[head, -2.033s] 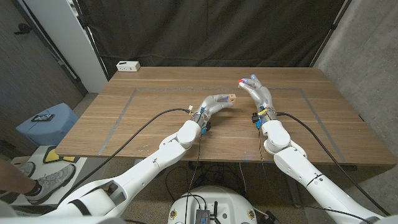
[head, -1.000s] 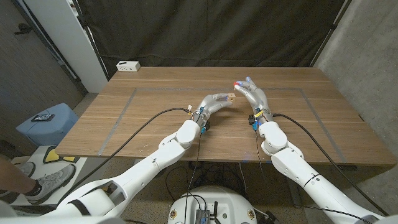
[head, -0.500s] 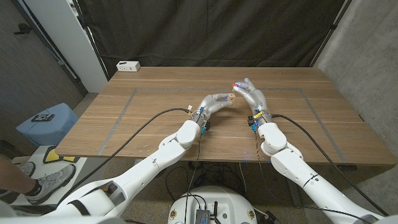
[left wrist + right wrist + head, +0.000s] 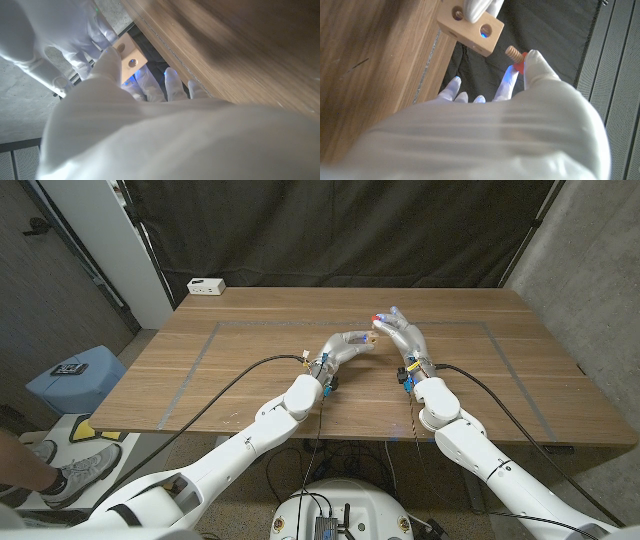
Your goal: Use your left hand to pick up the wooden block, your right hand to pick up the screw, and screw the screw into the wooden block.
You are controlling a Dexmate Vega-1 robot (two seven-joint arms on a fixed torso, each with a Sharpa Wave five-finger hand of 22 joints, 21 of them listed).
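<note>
The right hand, pinching the red-headed, tan-threaded wooden screw, has drifted in toward the pale drilled wooden block clamped in the left hand above the table, leaving the tip just short of a hole.

The head view looks down from above and behind both arms, facing forward over the whole counter toward a dark curtain, from far enough that both forearms and all counter edges fit in. The left wrist view sits close behind the left robot hand, looking along its palm side, turned so the counter lies overhead. The right wrist view sits equally close behind the right robot hand, with the counter's edge running alongside. All three views share the meeting spot of the hands, where the wooden block appears.
</note>
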